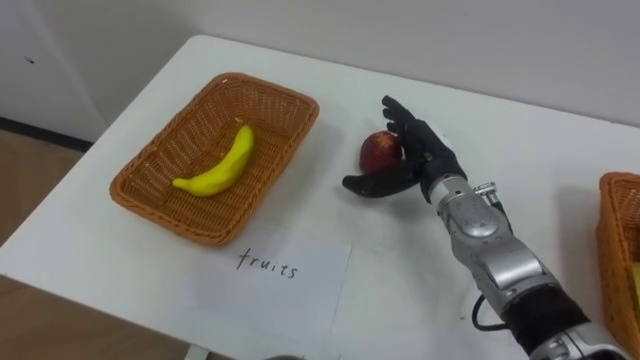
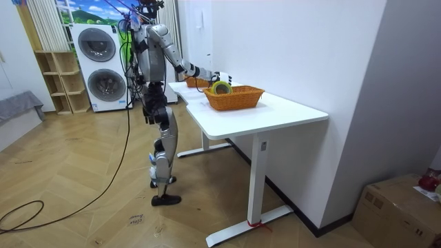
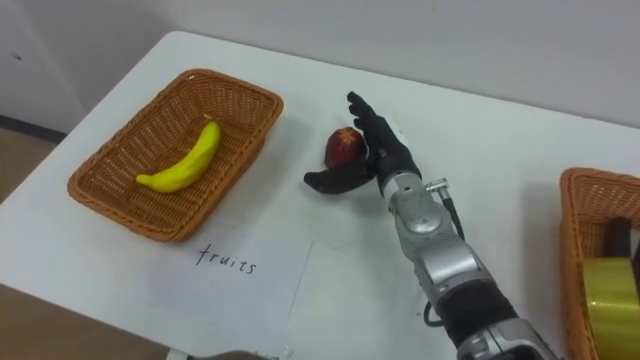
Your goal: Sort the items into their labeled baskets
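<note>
R hand [image 1: 420, 160] is just above the white table [image 1: 540, 140], arm coming in from 5 o'clock. Fingers straight and spread, pointing to abt 11 o'clock, thumb stuck out toward 9. Nothing gripped. The red apple [image 1: 378, 150] sits on the tabletop in the crook btwn thumb and fingers, touching the hand, fingers rising behind it and thumb just below it.

Fruit basket [image 1: 165, 215], orange wicker, is at 9 o'clock from the apple, near but apart. One yellow banana [image 1: 220, 165] lies inside, running diagonally, its tip toward 1 o'clock.

Sheet of white paper [image 1: 290, 290] lies flat at 5 o'clock from that basket, touching or nearly touching its front edge. Handwritten on it in dark pen, lowercase: "fruits".

2nd wicker basket [image 3: 580, 200] is at 3–4 o'clock from the hand, well apart, cut by the frame edge. Inside it is a yellow roll [image 3: 610, 300], looks like tape.

Room view: robot stands upright at the table's long side, one arm stretched out over the top. Two stacked washing machines [image 2: 103, 58] are behind it.
</note>
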